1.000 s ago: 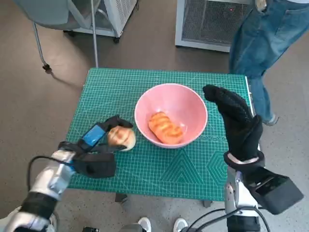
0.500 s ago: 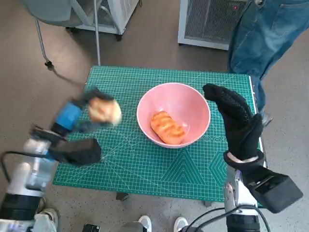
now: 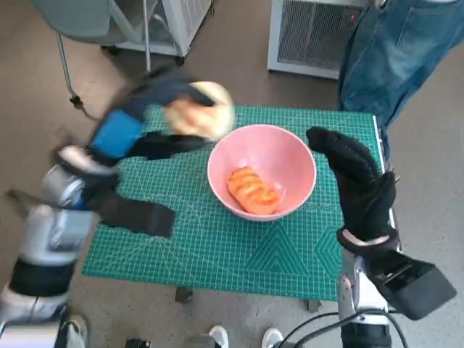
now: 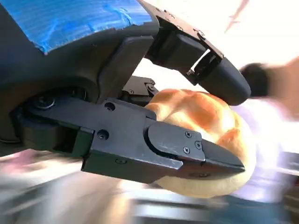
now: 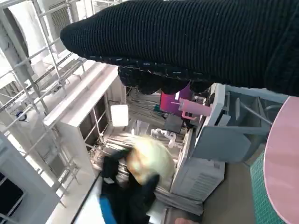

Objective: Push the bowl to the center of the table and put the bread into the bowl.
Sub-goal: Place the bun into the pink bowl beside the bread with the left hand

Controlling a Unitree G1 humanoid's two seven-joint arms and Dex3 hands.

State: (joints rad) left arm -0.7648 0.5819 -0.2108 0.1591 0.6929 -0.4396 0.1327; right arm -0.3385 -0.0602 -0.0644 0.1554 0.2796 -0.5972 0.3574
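The left robot hand (image 3: 156,109) grips a round bread roll (image 3: 206,109) raised beside the pink bowl (image 3: 262,170)'s rim.

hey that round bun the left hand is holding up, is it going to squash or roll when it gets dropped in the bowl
The round bun looks soft, yet keeps its dome shape between the left hand's fingers, so squashing seems unlikely. Being round, it may roll down the pink bowl's sloping wall and settle against the bread already inside.
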